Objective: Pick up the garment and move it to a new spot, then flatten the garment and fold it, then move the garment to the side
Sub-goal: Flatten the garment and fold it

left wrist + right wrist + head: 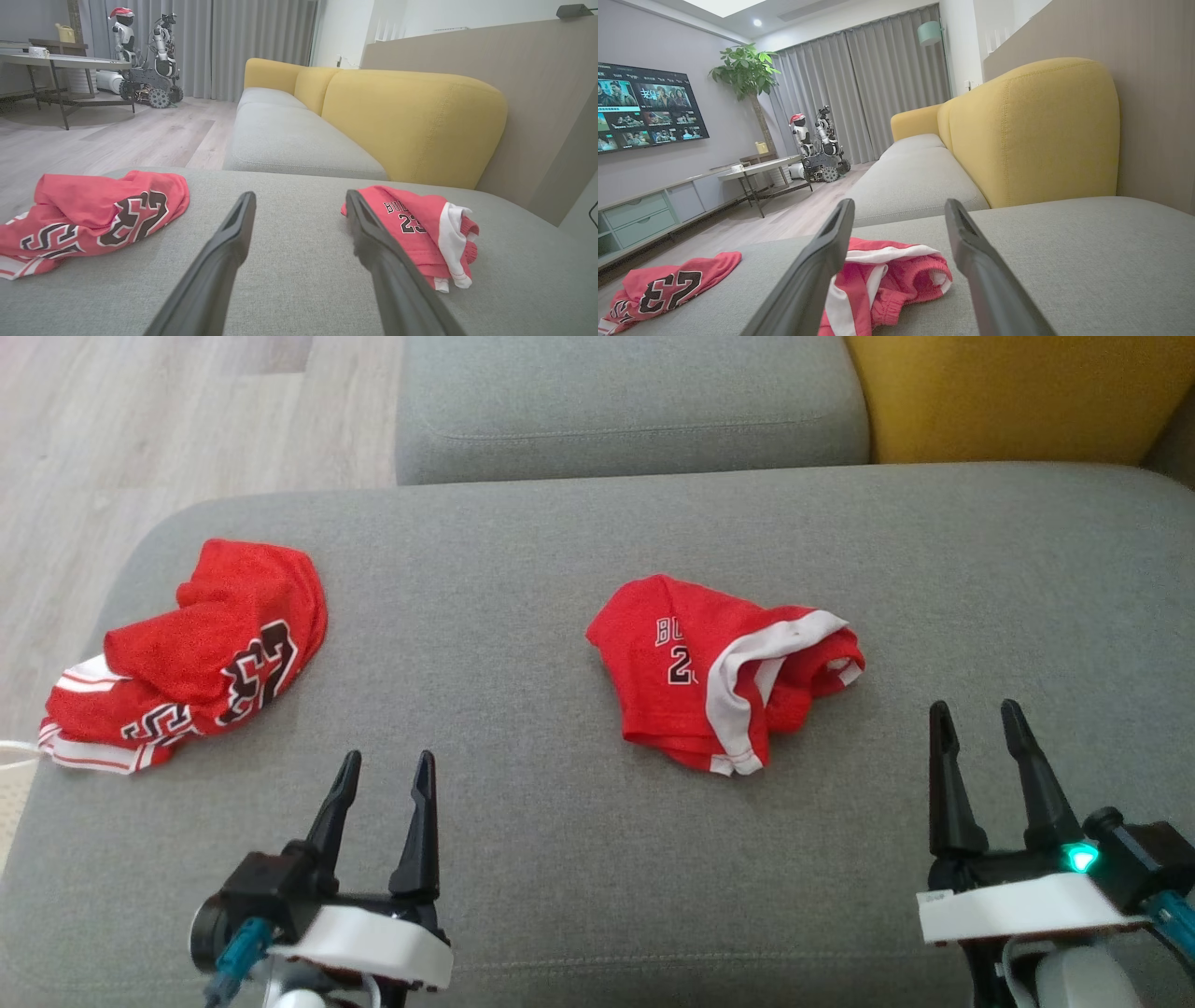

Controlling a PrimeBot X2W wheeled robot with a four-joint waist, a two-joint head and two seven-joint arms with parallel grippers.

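Note:
A crumpled red garment (719, 681) with white trim and a number print lies mid-cushion on the grey sofa seat (560, 569). A second red garment (205, 653), a jersey with large black numbers, lies bunched near the seat's left edge. My left gripper (387, 761) hovers open over bare cushion between the two, touching neither. My right gripper (976, 709) is open too, just right of and nearer than the trimmed garment (896, 275), which shows between its fingers in the right wrist view. The left wrist view has the jersey (93, 214) to the left and the trimmed garment (416, 228) to the right.
A second grey seat cushion (635, 411) lies beyond, with a yellow backrest (1008, 392) at the far right. Wood floor (140, 420) drops off past the seat's left edge. Across the room stand a table (756, 170) and another wheeled robot (822, 149).

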